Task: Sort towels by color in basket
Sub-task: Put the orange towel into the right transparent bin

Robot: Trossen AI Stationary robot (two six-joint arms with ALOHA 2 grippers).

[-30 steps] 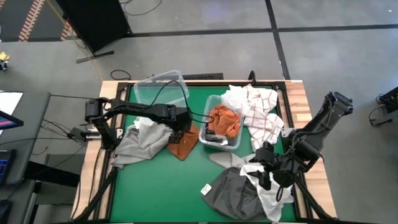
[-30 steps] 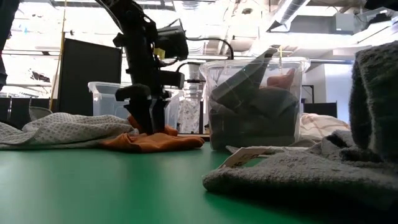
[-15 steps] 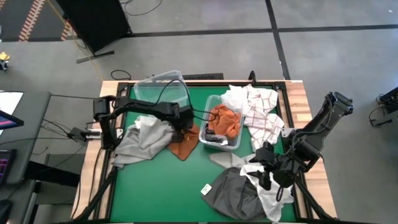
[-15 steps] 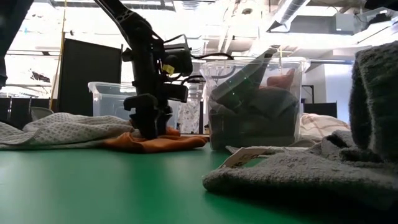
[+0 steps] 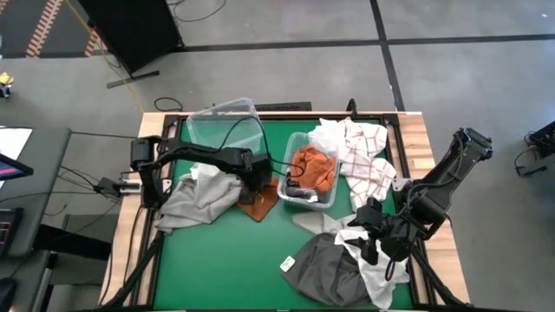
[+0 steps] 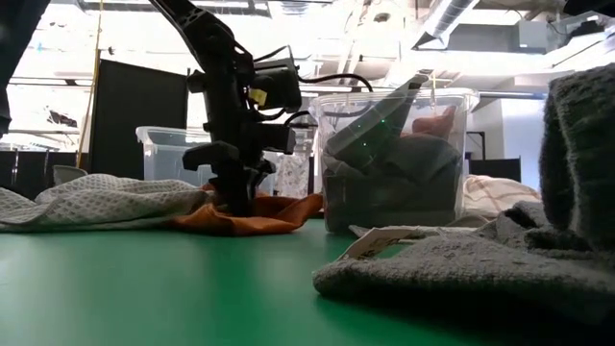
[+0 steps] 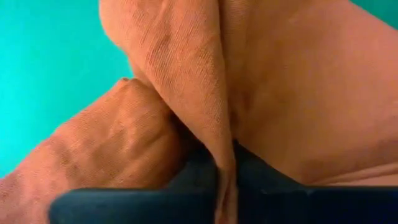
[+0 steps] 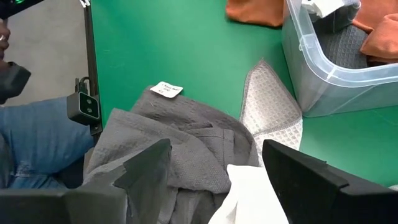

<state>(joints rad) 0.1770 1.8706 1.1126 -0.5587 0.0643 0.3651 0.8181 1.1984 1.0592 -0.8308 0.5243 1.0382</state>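
Note:
A rust orange towel [image 5: 258, 201] lies on the green mat just left of the clear basket [image 5: 325, 198], with my left gripper [image 5: 254, 185] shut on it from above. The basket holds another orange towel [image 5: 314, 166] over a dark grey one. A light grey towel [image 5: 198, 199] lies left of the gripper. The white and red-checked towels [image 5: 360, 152] are heaped at the far right. A dark grey towel [image 5: 323, 269] and a white one [image 5: 375, 264] lie near the front right, under my open right gripper [image 8: 217, 180]. My left gripper pinches a raised fold [image 7: 219, 146] of the rust orange towel between its two fingers [image 7: 267, 180], which point down from above. The fold stands up as a ridge between them. The rest of the towel [image 6: 274, 216] lies slack on the mat.
A second clear basket [image 5: 224, 121] stands at the far left. A light grey waffle cloth [image 8: 268, 112] lies between the front heap and the basket. A person's leg in blue shows beyond the table edge [image 8: 37, 143]. Bare green mat [image 5: 225, 260] lies at the front left.
My left gripper has come down onto the rust orange towel and shut on it. The cloth has bunched into a ridge between the fingers, and its edge beside the basket has risen a little off the mat.

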